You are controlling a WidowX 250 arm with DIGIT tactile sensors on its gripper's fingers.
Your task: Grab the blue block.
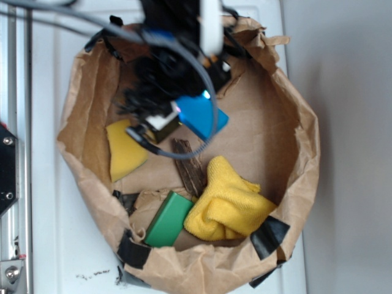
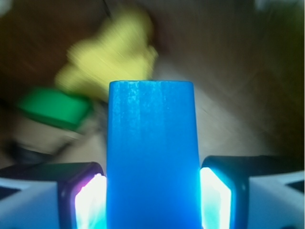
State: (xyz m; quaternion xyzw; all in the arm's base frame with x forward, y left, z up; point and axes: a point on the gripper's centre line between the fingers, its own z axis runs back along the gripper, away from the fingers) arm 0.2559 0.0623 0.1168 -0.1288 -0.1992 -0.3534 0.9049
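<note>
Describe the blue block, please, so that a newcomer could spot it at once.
Look inside the brown paper bag, near its upper middle, under the gripper. The blue block sits between its fingers. It is bright blue, unlike the green block and yellow sponge.

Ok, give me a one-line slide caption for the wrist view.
Wrist view: gripper clamped on the blue block, with green block and yellow cloth blurred behind.

The blue block (image 1: 202, 115) is a flat, bright-blue rectangular slab with faint fine lines running along its broad face. In the wrist view it fills the centre (image 2: 151, 157), one short end pointing away. From the exterior view it sits tilted inside the upper middle of the brown paper bag (image 1: 288, 153).
</note>
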